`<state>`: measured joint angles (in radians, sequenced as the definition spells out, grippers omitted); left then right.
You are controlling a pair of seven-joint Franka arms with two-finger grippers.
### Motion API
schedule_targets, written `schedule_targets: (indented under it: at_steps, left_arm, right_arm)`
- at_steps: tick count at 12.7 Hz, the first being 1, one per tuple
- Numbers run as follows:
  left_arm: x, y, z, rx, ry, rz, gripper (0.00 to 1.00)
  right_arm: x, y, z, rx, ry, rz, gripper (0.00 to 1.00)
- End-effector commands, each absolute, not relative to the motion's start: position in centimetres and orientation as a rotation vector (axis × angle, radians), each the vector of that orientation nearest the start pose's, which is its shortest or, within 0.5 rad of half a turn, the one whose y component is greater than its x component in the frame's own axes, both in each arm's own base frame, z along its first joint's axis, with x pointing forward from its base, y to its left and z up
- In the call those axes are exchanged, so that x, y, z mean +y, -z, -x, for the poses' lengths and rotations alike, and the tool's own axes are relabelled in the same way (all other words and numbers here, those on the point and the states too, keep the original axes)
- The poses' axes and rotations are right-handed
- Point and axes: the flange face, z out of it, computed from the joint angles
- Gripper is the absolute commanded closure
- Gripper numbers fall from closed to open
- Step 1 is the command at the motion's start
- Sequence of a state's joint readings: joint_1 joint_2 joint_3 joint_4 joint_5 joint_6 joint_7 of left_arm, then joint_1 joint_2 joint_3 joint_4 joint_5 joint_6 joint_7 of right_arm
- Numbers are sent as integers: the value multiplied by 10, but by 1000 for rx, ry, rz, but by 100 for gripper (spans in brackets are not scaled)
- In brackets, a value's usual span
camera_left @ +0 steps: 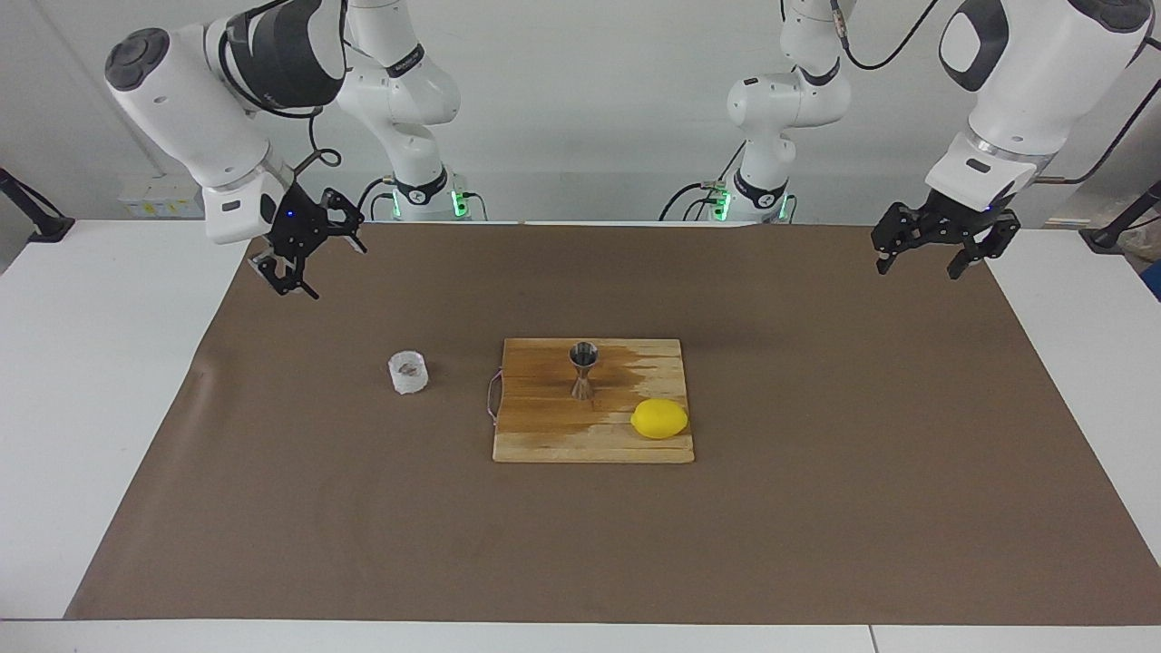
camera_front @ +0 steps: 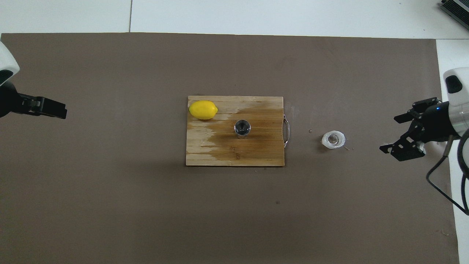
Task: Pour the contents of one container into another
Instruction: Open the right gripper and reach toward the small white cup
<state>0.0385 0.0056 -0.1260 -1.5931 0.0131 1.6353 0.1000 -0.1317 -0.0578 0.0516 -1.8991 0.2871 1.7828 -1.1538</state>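
So the setup is a big brown mat (camera_left: 816, 472) covering most of a white table (camera_left: 82, 381), with a wooden cutting board (camera_left: 553, 435) sitting roughly in the middle of it. The board has a dark wet-looking stain over about half its surface and a thin wire handle on the edge toward the right arm's end of the table.

The steel jigger (camera_left: 582, 370) stands upright on the board, pretty much in the stained patch. A lemon (camera_left: 659, 419) lies on the same board, at the corner farther from the robots and toward the left arm's end, apart from the jigger.

The clear cup (camera_left: 408, 373) is off the board, upright on the mat, near the board's handle edge toward the right arm's end. There's something small and darkish inside it, but from these angles it's hard to say what.

The right gripper (camera_left: 304, 258) hangs in the air over the mat's edge at the right arm's end, tilted sideways, fingers spread apart and nothing between them. It's well apart from the cup. In the overhead view the right gripper (camera_front: 403, 136) shows up clearly splayed, pointing toward the cup.

The left gripper (camera_left: 918, 258) hangs over the mat at the left arm's end, also released with its fingers apart and empty, well away from the board. From overhead the left gripper (camera_front: 55, 109) just pokes in as a dark bar from the edge.

Neither arm is touching anything.
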Motion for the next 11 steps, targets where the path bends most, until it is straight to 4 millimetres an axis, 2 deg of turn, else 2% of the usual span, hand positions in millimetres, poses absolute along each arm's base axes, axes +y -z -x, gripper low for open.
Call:
schedule_targets:
  at_steps: [1, 3, 4, 6, 9, 11]
  left_arm:
    - [-51, -619, -552, 300, 43, 3104, 0]
    - [-47, -619, -552, 293, 43, 3106, 0]
    - [-46, -619, -552, 293, 43, 3107, 0]
    - [-43, -618, -553, 279, 40, 3107, 0]
    - [-46, -618, -553, 279, 43, 3107, 0]
    - [-40, -618, -553, 262, 45, 3108, 0]
  right_arm:
    - [-33, -470, -533, -1497, 334, 2333, 0]
    - [-55, -422, -542, -1593, 435, 2147, 0]
    - [-60, -411, -544, -1645, 485, 2095, 0]
    - [-71, -369, -539, -1568, 576, 2018, 0]
    - [-68, -343, -541, -1632, 672, 1920, 0]
    - [-68, -330, -539, -1652, 694, 1871, 0]
